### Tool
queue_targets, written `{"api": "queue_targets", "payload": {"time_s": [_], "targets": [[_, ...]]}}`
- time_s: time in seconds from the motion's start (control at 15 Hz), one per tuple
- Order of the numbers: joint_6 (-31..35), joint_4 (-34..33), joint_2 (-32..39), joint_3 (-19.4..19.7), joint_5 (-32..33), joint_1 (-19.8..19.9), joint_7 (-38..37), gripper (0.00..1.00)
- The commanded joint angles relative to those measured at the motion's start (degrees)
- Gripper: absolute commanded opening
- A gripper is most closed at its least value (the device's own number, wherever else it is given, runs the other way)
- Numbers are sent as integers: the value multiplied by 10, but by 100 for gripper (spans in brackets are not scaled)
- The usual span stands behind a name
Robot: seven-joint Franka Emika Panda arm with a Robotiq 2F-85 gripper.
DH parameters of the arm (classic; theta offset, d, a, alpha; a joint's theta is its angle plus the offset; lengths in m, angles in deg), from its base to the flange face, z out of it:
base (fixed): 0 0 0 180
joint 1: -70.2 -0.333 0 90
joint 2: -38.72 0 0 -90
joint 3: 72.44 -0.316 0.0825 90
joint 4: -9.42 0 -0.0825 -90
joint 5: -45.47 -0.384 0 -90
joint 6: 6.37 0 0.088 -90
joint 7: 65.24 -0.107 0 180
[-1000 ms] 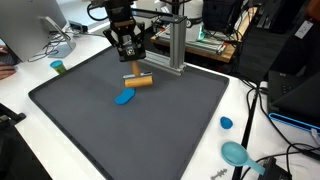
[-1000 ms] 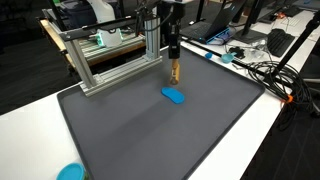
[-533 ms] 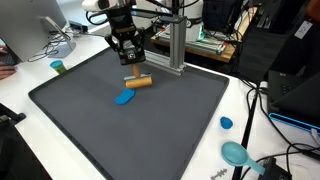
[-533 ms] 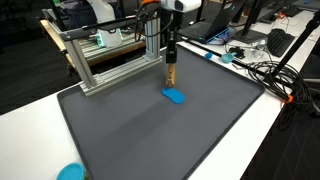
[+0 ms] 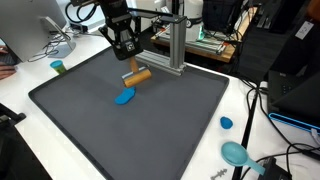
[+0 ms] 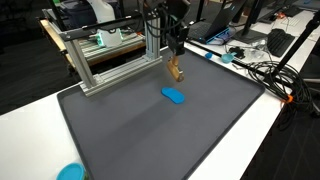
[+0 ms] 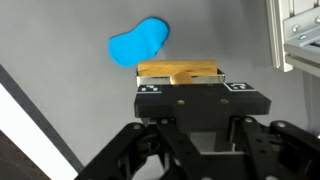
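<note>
My gripper (image 5: 130, 62) (image 6: 174, 55) is shut on a wooden piece (image 5: 138, 75) (image 6: 176, 71), a short round bar with a peg. It hangs tilted above the black mat (image 5: 150, 130) (image 6: 150, 130). In the wrist view the wooden piece (image 7: 178, 70) sits just beyond the gripper (image 7: 181, 80), whose fingertips are hidden by its own body. A blue bean-shaped object (image 5: 124, 97) (image 6: 174, 95) (image 7: 138, 43) lies flat on the mat close beside the wooden piece, apart from it.
An aluminium frame (image 5: 175, 40) (image 6: 110, 55) stands at the mat's far edge, right by the gripper. A blue cap (image 5: 226, 123), a teal dish (image 5: 235, 153) (image 6: 70, 172) and a small cup (image 5: 58, 67) sit on the white table. Cables (image 6: 265, 70) lie off the mat.
The gripper has turned with the wooden piece, which now hangs tilted above the mat instead of level. The blue object has not moved.
</note>
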Motion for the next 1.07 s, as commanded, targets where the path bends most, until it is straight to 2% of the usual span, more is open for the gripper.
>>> {"api": "queue_targets", "payload": {"time_s": [0.0,0.07,0.13,0.2,0.4,0.47,0.6,0.73,0.93,1.0], "targets": [[-24,-49,18,2,64,-13,52,22],[-17,-58,26,9,105,-20,38,22],[-17,-70,36,11,114,-20,14,22],[-6,-34,14,3,80,-14,27,47],[-6,-52,31,5,99,-14,21,47],[-6,-54,34,5,99,-14,21,22],[2,-54,28,5,107,-5,75,22],[42,-50,29,0,82,7,135,22],[68,-43,35,2,74,11,159,22],[58,-43,39,3,82,10,165,22]]}}
